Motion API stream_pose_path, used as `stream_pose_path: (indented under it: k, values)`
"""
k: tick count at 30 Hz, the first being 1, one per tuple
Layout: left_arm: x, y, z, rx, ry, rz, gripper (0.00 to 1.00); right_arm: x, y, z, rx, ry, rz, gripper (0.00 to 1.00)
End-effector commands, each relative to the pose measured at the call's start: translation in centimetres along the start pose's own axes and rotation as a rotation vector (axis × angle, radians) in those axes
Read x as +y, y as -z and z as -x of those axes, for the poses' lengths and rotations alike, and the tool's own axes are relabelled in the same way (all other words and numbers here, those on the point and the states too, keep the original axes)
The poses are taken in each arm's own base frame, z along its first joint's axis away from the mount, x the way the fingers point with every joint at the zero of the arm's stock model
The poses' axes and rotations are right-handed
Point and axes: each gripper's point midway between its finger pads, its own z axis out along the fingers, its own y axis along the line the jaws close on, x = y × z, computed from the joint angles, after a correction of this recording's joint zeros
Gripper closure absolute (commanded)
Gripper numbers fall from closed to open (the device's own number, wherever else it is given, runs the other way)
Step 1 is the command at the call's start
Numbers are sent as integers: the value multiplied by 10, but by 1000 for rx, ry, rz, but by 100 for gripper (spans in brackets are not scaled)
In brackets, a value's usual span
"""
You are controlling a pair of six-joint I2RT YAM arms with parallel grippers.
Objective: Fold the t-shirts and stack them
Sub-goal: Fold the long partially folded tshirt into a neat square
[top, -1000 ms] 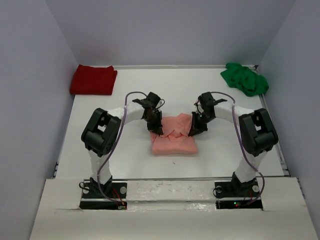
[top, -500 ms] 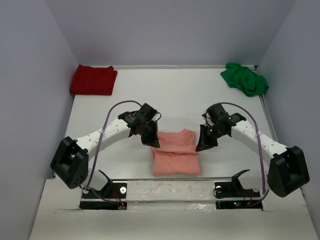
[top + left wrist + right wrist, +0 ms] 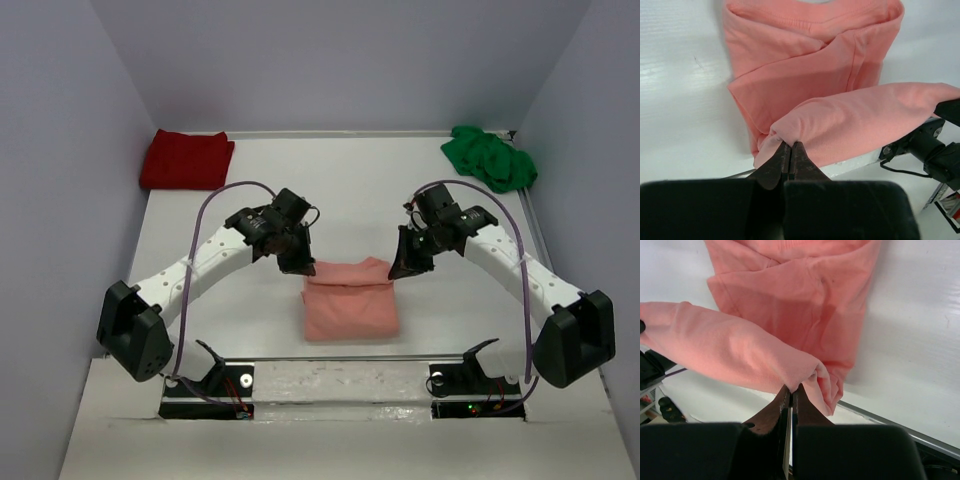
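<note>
Since a second ago both arms have unfolded outward, elbows swinging toward the lower corners of the overhead view. The salmon-pink shirt has slid down the frame toward the bases and looks more compact and rectangular.

It now lies low in the centre of the counter. The left pincer is at its upper-left corner and the right pincer at its upper-right. In the left wrist view the left pincer is clamped tight on a bunched corner of pink cloth. The right pincer is pinched shut on the opposite corner in the same way.

Between them a band of shirt hangs lifted off the counter. The already doubled body lies flat beyond the fingertips, in the upper part of each wrist frame.

That band's long axis runs left to right across the overhead frame. The rest of the garment lies above it in the picture, away from the bases. Each arm holds one end, so neither is nearer.

The fold looks likely to finish by carrying both ends up the frame together, level, over the body. If one side lags, the edge would probably lie skewed.

The dark red shirt sits folded in the upper-left corner and the green shirt lies crumpled in the upper-right. Both are well apart from the arms.
</note>
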Motion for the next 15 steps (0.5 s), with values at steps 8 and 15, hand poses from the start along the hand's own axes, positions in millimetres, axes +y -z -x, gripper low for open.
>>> stream_pose_path:
  k: [8,15]
  values:
    - [23,-25,47,-60,23,74,100,5,-14,55,-124,80,-42,100]
    - [44,-67,74,-43,32,139,100,-10,-65,75,-96,81,-70,100]
